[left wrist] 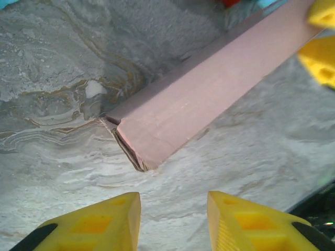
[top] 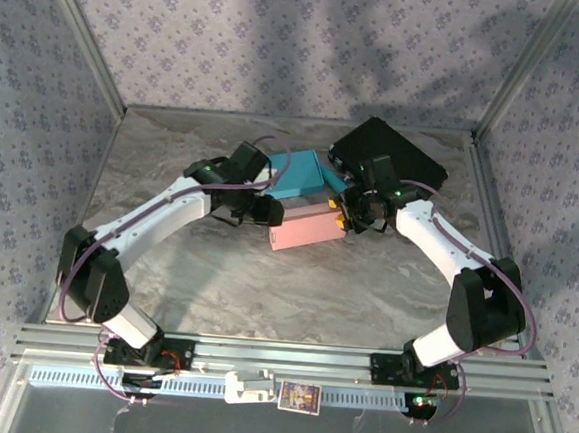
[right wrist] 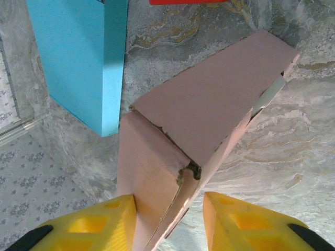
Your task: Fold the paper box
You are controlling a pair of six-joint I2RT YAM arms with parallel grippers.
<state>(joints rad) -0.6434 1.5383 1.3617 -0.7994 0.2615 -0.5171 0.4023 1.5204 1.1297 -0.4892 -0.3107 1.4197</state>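
Note:
The pink paper box [top: 307,228] lies on its side mid-table between my two grippers. In the left wrist view its closed end [left wrist: 138,149] sits just ahead of my left gripper [left wrist: 174,219], which is open with only bare table between its fingers. In the right wrist view the box [right wrist: 209,99] has its end flaps partly folded, with a loose flap [right wrist: 152,172] reaching between the fingers of my right gripper [right wrist: 170,222]. The left fingertip [right wrist: 112,217] touches that flap. A gap stays between the box edge and the other finger. From above, the left gripper [top: 270,213] and right gripper [top: 346,222] flank the box.
A teal box [top: 298,174] lies just behind the pink one, close to its far side [right wrist: 86,57]. A black flat object [top: 390,149] sits at the back right. Marbled tabletop [top: 294,287] stretches toward the near rail. Patterned walls enclose the table.

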